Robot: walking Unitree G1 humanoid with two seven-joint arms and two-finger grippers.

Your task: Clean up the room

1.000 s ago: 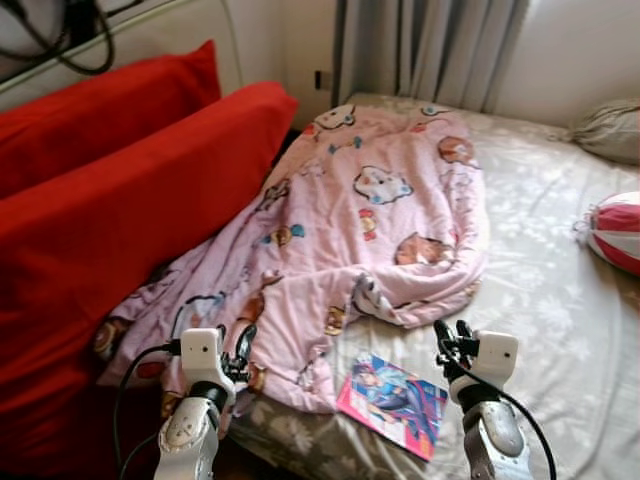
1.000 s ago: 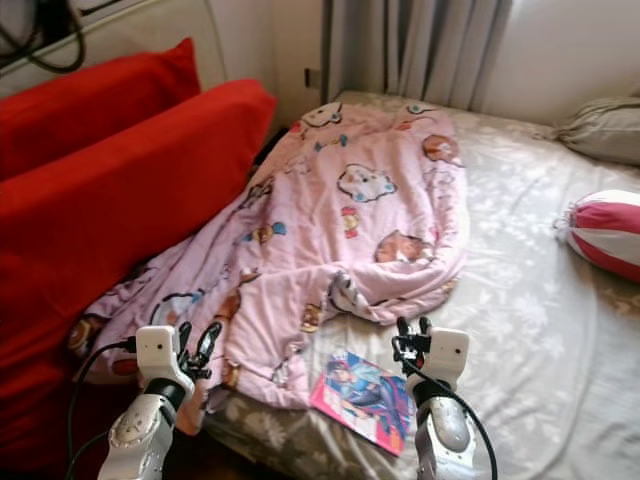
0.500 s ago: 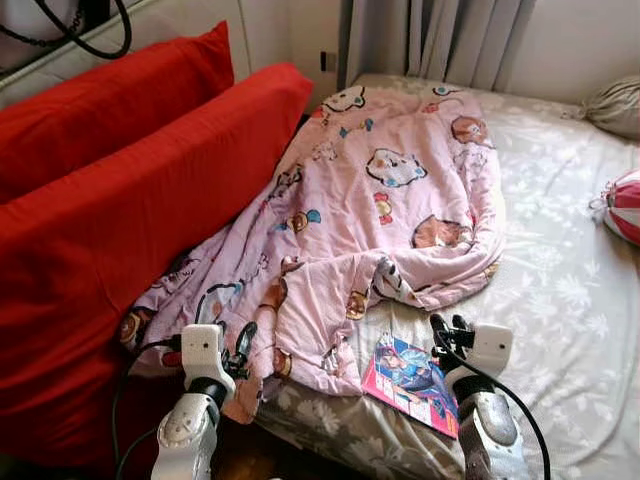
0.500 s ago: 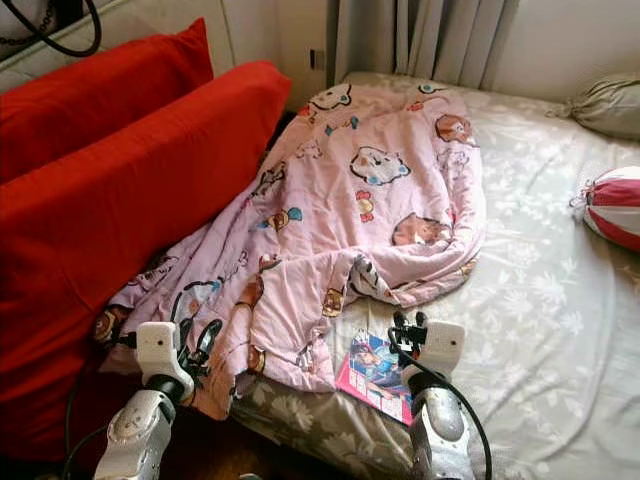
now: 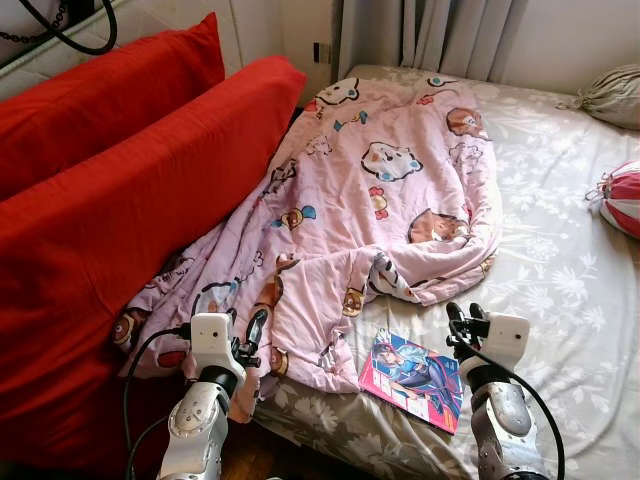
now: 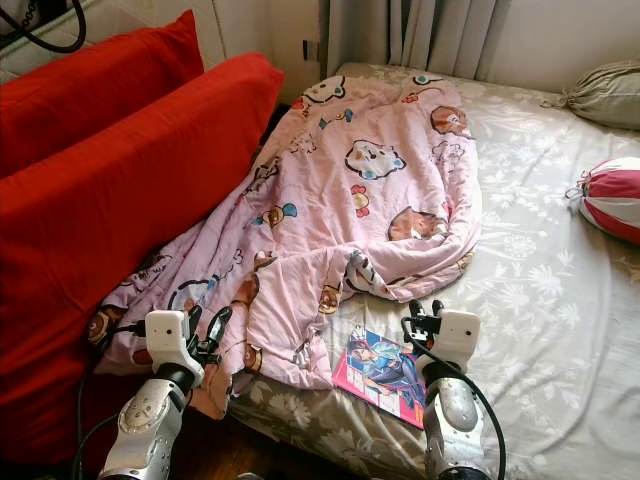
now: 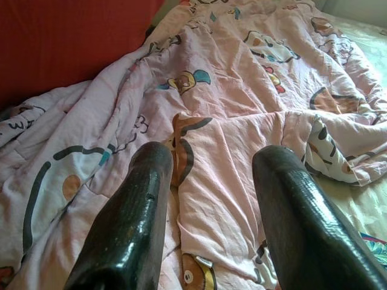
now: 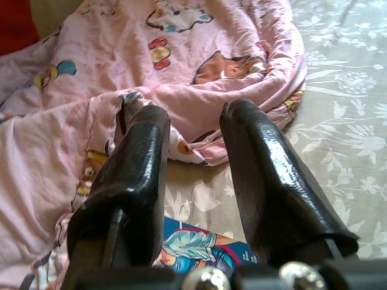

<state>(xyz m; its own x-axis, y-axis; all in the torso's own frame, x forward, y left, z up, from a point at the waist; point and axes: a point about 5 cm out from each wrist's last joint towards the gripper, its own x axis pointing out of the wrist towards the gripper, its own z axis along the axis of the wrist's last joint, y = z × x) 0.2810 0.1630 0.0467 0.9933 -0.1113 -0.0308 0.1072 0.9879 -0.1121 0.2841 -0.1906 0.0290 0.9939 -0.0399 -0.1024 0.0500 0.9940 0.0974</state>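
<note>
The left claw (image 5: 248, 338) hung over the near edge of the pink blanket (image 5: 380, 210) with its two black fingers (image 7: 130, 223) spread apart and nothing between them. The right claw (image 5: 462, 322) was open too, empty, and hung well above the bed, near the comic book (image 5: 412, 377).

The bed (image 5: 560, 300) had a grey sheet with pale flowers on it. Two big red cushions (image 5: 120, 200) leaned along its left side. The pink blanket, with cartoon animals on it, lay crumpled across the bed and touched the red cushions. A striped red and white pillow (image 5: 622, 200) sat at the right edge. A grey pillow (image 5: 612, 95) lay far back. The comic book lay flat near the blanket's front corner.
</note>
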